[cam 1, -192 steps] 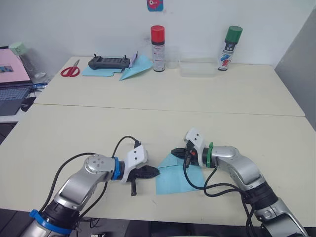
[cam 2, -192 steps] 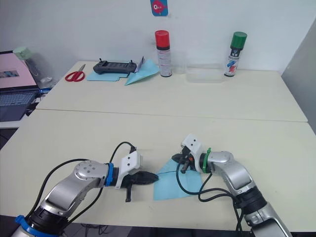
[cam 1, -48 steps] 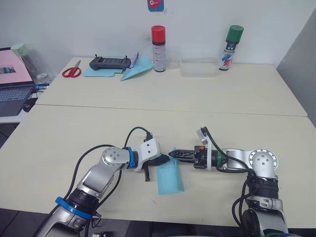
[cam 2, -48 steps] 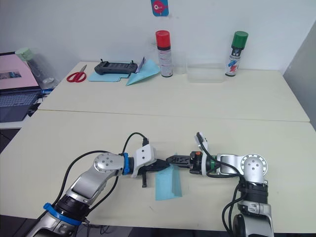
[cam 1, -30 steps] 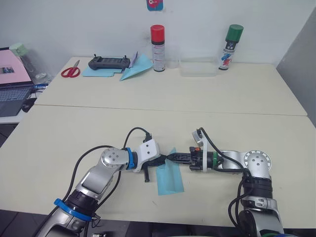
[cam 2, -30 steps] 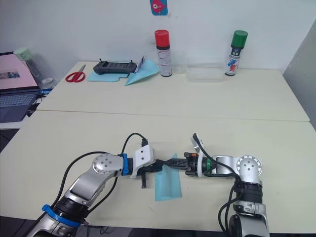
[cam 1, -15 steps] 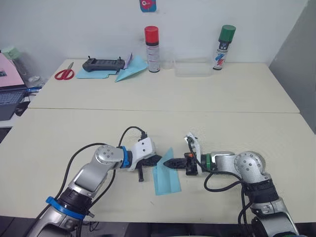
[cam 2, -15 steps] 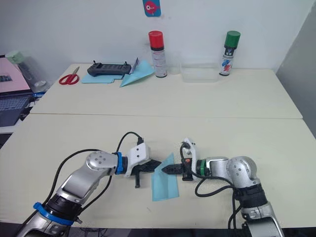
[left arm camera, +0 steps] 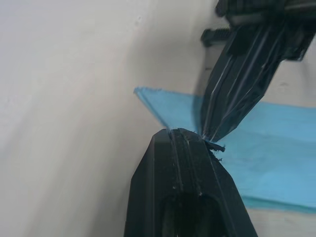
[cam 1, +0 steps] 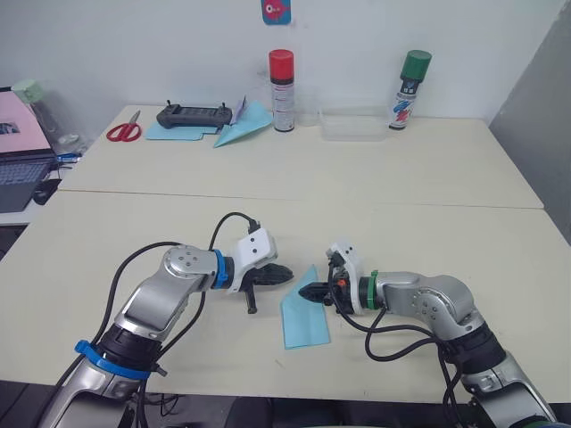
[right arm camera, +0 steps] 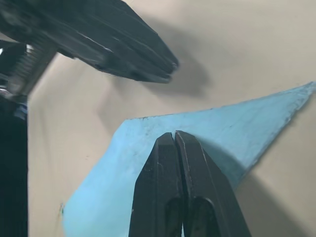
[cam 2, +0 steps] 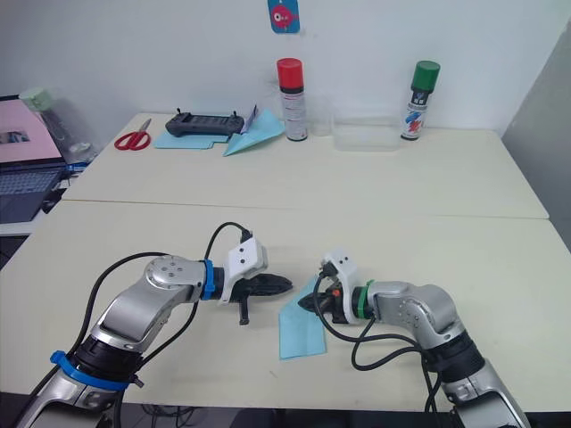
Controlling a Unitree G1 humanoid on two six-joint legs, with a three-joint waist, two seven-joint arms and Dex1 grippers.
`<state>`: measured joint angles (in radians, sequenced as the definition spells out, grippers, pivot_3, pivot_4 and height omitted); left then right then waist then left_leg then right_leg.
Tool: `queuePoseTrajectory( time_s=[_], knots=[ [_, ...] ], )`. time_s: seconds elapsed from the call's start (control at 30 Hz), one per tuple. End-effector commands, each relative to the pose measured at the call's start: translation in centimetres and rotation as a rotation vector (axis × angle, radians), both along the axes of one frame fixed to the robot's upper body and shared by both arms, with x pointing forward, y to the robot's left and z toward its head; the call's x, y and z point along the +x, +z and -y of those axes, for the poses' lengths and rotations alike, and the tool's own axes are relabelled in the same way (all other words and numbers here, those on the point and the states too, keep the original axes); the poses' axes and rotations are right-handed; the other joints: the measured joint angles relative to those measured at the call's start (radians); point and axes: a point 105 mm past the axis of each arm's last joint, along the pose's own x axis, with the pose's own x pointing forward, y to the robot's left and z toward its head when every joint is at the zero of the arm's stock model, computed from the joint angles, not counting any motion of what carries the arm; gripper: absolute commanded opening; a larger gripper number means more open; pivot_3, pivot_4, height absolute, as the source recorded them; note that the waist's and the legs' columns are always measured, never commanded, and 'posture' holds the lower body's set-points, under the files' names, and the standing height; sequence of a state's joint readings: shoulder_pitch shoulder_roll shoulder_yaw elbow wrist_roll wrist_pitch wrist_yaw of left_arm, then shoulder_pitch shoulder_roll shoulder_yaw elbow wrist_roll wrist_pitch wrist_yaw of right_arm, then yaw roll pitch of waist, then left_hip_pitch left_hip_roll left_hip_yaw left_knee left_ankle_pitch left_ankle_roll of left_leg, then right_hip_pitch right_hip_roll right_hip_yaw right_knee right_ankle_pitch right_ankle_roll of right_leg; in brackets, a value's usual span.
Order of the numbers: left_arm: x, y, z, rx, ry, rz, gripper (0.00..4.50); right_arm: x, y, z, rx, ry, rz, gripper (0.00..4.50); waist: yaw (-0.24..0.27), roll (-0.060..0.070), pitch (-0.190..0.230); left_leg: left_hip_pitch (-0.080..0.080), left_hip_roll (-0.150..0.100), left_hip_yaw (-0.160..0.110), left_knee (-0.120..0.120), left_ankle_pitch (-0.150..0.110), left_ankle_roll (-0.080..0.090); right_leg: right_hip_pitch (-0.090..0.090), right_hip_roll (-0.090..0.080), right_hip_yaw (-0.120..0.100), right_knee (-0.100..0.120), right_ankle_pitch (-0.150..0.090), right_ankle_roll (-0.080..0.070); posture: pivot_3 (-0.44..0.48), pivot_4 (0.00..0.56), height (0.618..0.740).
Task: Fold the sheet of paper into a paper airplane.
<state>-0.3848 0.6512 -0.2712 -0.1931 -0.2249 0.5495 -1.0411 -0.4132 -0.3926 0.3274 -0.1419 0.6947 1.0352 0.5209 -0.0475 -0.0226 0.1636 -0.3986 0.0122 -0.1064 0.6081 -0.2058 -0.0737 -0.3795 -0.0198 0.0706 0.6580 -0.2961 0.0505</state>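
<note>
Sheet of paper (cam 1: pixel 304 318), light blue, folded into a long narrow shape, flat near the front edge of a cream table (cam 1: pixel 401 205). Long side running from 12 o'clock to 6 o'clock, top end cut at a slant with its tip toward 1 o'clock, bottom end square.

Two cream tables pushed together, with a seam across between them. White wall behind, grey wall at the far right.

Starting from the left: open laptop (cam 1: pixel 16 143) on a lower desk past the table's left edge, at 9 o'clock from the far table. Red scissors (cam 1: pixel 124 130) at the far left corner. Beside them, black controller (cam 1: pixel 194 114) on a blue sheet. Next, blue paper dart (cam 1: pixel 241 126), nose toward 7 o'clock. Then spray can with a red cap (cam 1: pixel 282 89), clear plastic box (cam 1: pixel 354 124), and spray can with a green cap (cam 1: pixel 411 87). Small blue and red sticker (cam 1: pixel 275 10) on the wall above the red can. Writing on the cans too small to read.

Left gripper (cam 1: pixel 287 274) at 10 o'clock from the paper's top, fingers pressed together, tip just beside the paper. Cannot tell from the left wrist view whether touching it.

Right gripper (cam 1: pixel 308 293) at 3 o'clock from the paper's top end, fingers together, tip down on the paper's top part.
</note>
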Motion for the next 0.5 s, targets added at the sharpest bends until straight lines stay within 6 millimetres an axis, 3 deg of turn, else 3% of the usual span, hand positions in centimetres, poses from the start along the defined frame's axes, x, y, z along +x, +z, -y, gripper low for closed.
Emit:
queuePoseTrajectory(
  time_s=[0.03, 0.3, 0.5],
  knots=[
    [-0.7, 0.3, 0.7, -0.004, -0.044, 0.003, 0.00, 0.8, -3.1, 3.3, -0.158, -0.100, -0.043, 0.02, 0.000, 0.000, 0.000, 0.000, 0.000, 0.000, 0.000, 0.000, 0.000, 0.000, 0.000, 0.000, 0.000, 0.000, 0.000, 0.000, 0.150, 0.740],
    [-1.9, -2.4, 0.8, 0.073, -0.084, -0.036, 0.00, 1.0, -3.1, 3.7, -0.183, -0.092, -0.012, 0.02, 0.011, -0.001, 0.000, 0.000, 0.000, 0.000, 0.000, 0.000, 0.000, 0.000, 0.000, 0.000, 0.000, 0.000, 0.000, 0.000, 0.150, 0.740],
    [-2.1, -5.5, 0.3, 0.155, -0.101, -0.059, 0.00, 0.9, -0.3, 3.1, -0.121, 0.062, 0.195, 0.02, 0.021, 0.001, 0.003, -0.001, -0.001, 0.000, 0.000, 0.000, 0.000, 0.000, -0.002, 0.000, -0.001, 0.000, 0.000, 0.000, 0.150, 0.740]
  ],
)
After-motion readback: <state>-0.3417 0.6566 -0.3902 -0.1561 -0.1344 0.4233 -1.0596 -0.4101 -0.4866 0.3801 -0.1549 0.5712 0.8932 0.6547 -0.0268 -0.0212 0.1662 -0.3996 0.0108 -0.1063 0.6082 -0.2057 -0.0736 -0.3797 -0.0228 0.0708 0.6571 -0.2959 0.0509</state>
